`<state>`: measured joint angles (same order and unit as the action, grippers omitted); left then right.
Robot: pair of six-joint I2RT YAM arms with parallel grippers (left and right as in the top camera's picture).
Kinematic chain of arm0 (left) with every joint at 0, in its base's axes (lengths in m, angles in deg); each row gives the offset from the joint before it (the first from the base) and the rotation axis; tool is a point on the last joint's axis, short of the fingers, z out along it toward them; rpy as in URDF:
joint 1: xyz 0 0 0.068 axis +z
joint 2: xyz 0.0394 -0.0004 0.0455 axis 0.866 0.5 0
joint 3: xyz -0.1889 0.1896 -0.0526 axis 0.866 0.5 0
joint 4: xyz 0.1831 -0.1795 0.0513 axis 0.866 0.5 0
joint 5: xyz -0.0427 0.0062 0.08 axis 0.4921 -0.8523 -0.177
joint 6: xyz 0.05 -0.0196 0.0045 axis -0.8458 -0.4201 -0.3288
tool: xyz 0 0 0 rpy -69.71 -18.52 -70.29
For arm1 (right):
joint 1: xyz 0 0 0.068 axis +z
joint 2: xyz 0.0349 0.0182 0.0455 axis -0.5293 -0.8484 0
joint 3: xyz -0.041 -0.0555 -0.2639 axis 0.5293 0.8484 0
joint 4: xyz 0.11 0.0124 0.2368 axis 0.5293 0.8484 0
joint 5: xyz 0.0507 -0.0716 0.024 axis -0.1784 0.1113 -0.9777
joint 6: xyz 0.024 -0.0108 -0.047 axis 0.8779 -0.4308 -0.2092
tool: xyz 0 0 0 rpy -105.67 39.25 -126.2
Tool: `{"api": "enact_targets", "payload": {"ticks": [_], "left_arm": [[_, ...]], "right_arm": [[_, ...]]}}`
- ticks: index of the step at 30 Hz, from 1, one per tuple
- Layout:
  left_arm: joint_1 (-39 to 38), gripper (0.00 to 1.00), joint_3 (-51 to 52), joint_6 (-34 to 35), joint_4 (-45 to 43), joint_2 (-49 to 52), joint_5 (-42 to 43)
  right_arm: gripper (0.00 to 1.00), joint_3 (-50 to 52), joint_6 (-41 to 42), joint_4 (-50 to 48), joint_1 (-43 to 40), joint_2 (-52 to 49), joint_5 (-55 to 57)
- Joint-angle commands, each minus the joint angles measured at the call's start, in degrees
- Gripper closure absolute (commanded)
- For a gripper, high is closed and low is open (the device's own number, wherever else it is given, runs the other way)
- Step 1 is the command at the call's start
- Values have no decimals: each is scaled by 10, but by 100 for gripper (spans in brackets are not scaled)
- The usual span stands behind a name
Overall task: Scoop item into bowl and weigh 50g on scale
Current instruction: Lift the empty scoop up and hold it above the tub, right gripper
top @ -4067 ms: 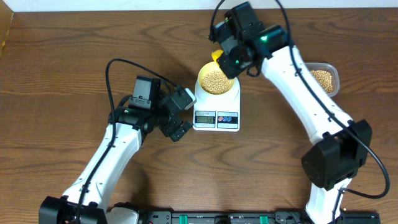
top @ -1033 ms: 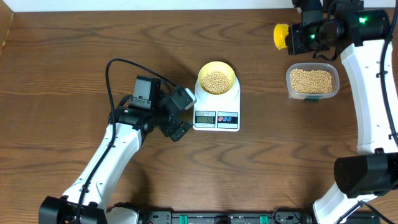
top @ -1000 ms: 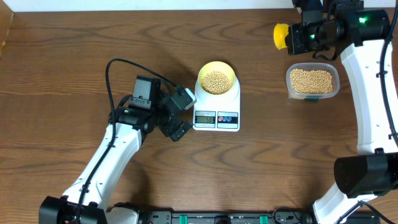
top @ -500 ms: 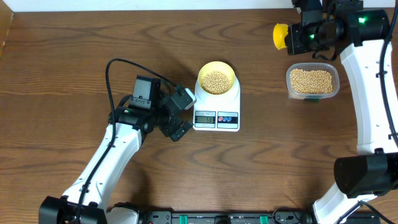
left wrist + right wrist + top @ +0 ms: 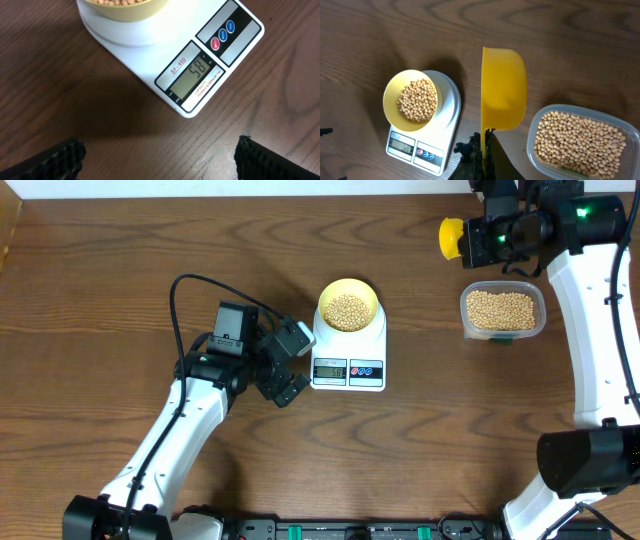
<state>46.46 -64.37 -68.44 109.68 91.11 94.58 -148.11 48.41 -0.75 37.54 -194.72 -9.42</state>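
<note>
The left pincer [image 5: 298, 365] stands released, just left of the scale [image 5: 348, 365]. The bowl [image 5: 323, 304] sits on the scale platform and holds beans [image 5: 348, 310]. At far right, the right pincer [image 5: 485, 150] is clenched on the yellow scoop [image 5: 503, 90], near the clear container [image 5: 463, 312] of beans.

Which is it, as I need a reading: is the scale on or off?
On: the scale has dark digits, 58, on its display in the left wrist view.
</note>
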Motion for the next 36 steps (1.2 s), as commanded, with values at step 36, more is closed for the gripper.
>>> {"api": "enact_targets", "payload": {"ticks": [36], "left_arm": [[3,2,0,-8,0,-7,7]], "right_arm": [[99,-7,3,2,-27,7,2]]}}
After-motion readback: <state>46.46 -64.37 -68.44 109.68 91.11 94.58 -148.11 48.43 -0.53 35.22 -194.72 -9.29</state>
